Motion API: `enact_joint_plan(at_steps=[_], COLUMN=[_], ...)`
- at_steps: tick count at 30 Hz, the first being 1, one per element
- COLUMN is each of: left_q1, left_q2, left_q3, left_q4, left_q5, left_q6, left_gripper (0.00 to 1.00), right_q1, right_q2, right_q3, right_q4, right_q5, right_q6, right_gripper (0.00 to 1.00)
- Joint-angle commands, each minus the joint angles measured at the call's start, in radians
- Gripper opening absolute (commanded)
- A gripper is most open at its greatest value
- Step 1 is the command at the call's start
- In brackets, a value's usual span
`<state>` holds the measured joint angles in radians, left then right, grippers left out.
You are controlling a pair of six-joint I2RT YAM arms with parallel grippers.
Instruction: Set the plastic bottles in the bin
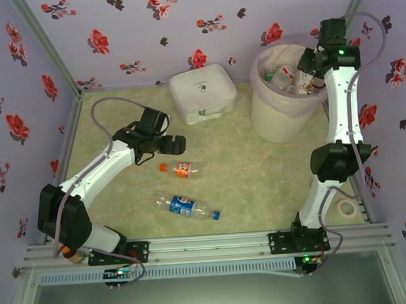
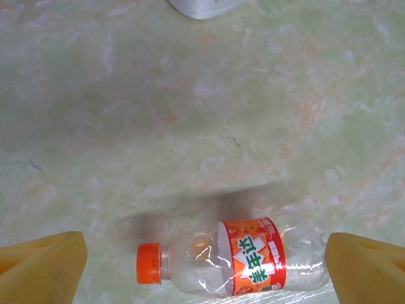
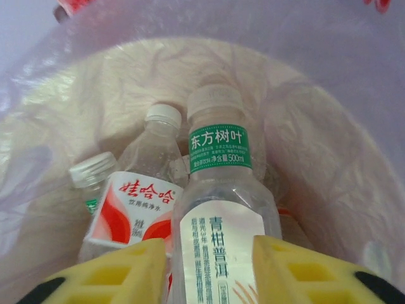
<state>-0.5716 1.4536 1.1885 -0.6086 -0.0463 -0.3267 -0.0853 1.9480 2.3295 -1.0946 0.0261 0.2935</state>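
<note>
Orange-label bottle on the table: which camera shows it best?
Left wrist: the orange-label bottle is framed close up between the fingers of the open left gripper, cap and label sharp. Top external shows the bottle small, near that gripper.

table open around orange-label bottle | white box behind | bin mouth crowded with bottles

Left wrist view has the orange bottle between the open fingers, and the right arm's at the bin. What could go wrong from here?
1. The orange bottle lies lengthwise between the open fingers of the left gripper; closing would squeeze it cap to base, so it may pop out or roll.
2. The right gripper is over a green-banded bottle in the bin; the loose bag could snag the fingers on the way out.
</note>
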Motion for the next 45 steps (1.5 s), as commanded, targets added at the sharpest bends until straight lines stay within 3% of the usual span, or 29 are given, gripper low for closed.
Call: enact_joint_plan(at_steps=[1, 5, 10, 13, 16, 23, 28, 32, 45], left_q1=[-0.014, -0.033, -0.046, -0.061, -0.089, -0.176, -0.285, -0.364, -0.405], left_q2=[-0.004, 0.000, 0.022, 0.028, 0.014, -0.099, -0.148, -0.102, 0.144], left_q3=[-0.008, -0.019, -0.011, -0.011, -0.017, -0.046, -0.061, -0.090, -0.093], left_q4=[-0.028, -0.044, -0.110, -0.138, -0.171, -0.324, -0.429, -0.442, -0.449], left_q5=[-0.018, -0.014, -0.014, 0.003, 0.045, 0.119, 0.207, 0.204, 0.087], left_q6=[0.039, 0.087, 0.146, 0.176, 0.214, 0.231, 0.258, 0.277, 0.251], left_gripper=[0.97, 0.97, 0.98, 0.98, 0.99, 1.00, 1.00, 1.00, 1.00], right_q1=[-0.004, -0.004, -0.005, -0.005, -0.005, -0.004, -0.005, -0.005, -0.005], right_q2=[0.042, 0.041, 0.002, -0.019, -0.060, -0.212, -0.294, -0.331, -0.384], right_q3=[-0.049, -0.135, -0.096, -0.011, 0.030, -0.094, -0.207, -0.252, -0.298], right_q4=[0.032, 0.065, 0.066, 0.027, 0.006, 0.032, 0.072, 0.091, 0.077], right_q5=[-0.011, -0.061, -0.044, -0.038, -0.038, -0.099, -0.155, -0.183, -0.186], right_q6=[-0.002, 0.011, 0.007, -0.003, -0.013, -0.018, -0.003, 0.008, -0.013], right_gripper=[0.38, 0.36, 0.36, 0.45, 0.60, 0.76, 0.78, 0.78, 0.78])
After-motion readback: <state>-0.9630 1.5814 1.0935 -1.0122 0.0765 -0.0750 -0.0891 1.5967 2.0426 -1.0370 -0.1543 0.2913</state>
